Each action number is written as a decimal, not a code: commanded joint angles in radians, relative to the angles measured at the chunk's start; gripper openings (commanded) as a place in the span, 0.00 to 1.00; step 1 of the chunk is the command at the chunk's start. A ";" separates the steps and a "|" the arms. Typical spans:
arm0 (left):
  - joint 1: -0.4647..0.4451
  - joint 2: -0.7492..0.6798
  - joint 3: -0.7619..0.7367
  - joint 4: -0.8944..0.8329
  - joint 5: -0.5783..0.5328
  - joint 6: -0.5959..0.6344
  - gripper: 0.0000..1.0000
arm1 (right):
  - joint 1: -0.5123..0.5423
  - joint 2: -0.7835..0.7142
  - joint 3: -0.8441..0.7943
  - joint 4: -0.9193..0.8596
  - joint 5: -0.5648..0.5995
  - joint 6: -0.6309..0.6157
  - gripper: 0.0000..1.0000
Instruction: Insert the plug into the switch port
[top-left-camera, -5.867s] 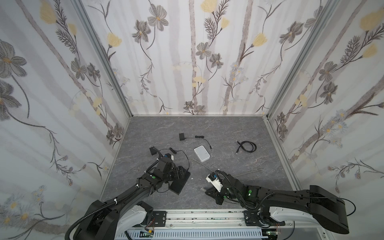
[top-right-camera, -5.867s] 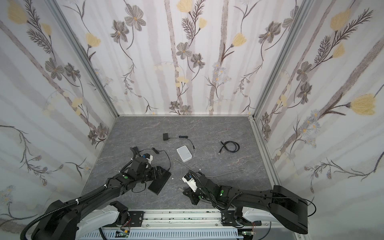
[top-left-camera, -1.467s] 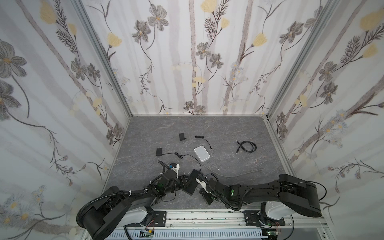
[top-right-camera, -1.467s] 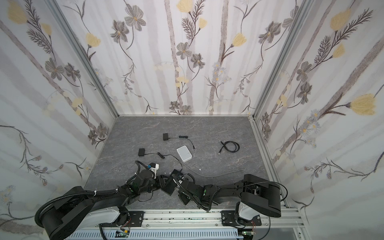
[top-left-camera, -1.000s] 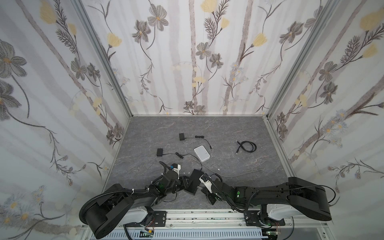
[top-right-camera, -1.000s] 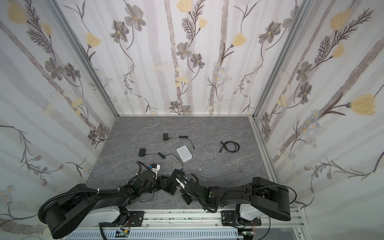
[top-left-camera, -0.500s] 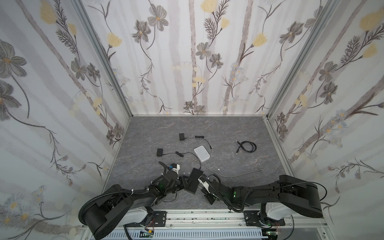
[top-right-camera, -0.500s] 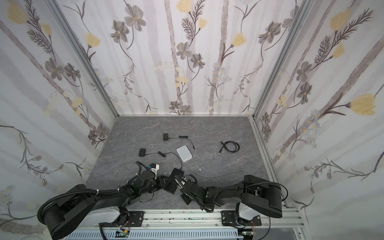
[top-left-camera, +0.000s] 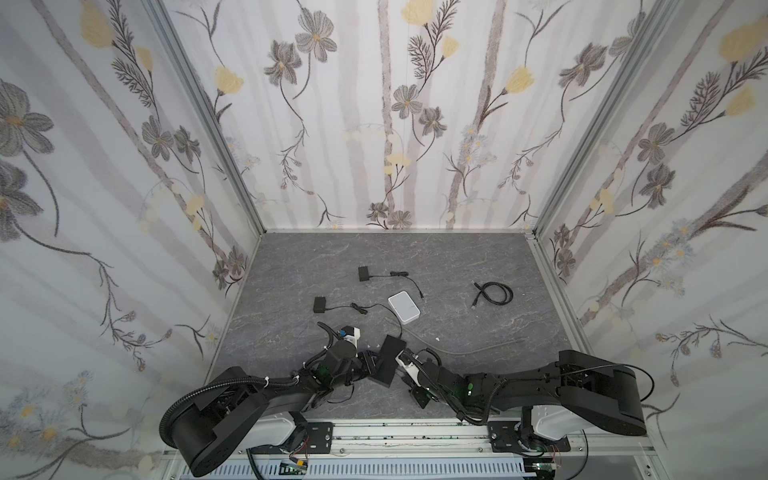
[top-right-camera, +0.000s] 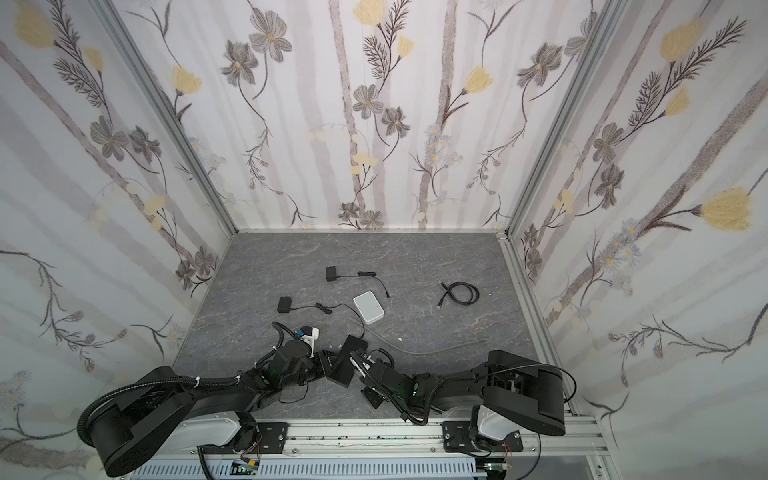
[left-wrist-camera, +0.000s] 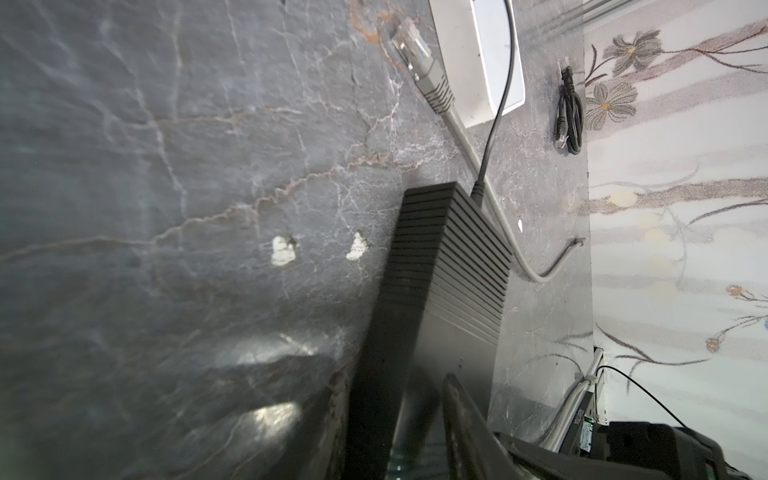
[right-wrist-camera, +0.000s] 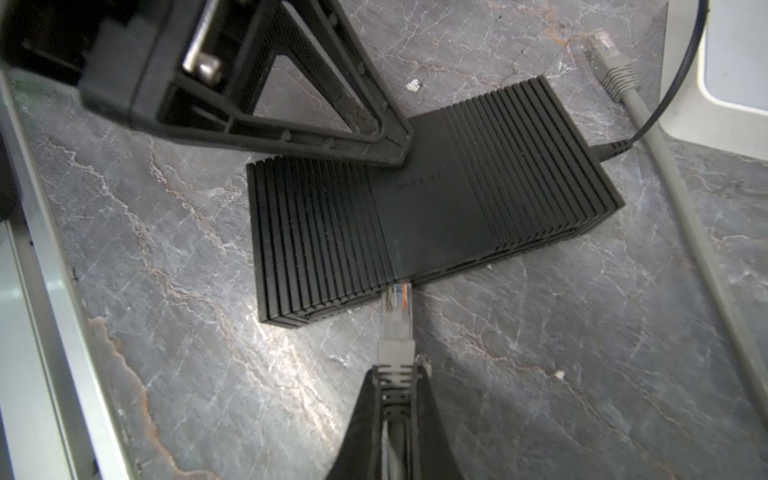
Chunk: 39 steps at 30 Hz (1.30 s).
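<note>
two pincers meet low over the grey marbled desk (right-wrist-camera: 540, 332), near its front edge. the left pincer (left-wrist-camera: 399, 424) clamps the black ribbed switch box (right-wrist-camera: 432, 208) across its sides. the right pincer (right-wrist-camera: 397, 374) pinches the clear network plug (right-wrist-camera: 397, 307) by its grey rear end, and the plug's tip touches the box's near port face; whether it has entered a port cannot be told.
</note>
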 joint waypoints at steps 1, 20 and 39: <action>-0.013 0.031 0.012 -0.001 0.116 -0.006 0.39 | 0.001 -0.006 -0.011 0.265 0.031 -0.030 0.00; -0.019 0.023 0.057 -0.070 0.154 0.046 0.34 | 0.004 0.045 -0.010 0.278 0.034 -0.066 0.00; 0.006 0.009 0.165 -0.260 0.199 0.183 0.35 | 0.003 0.035 -0.043 0.299 -0.029 -0.114 0.00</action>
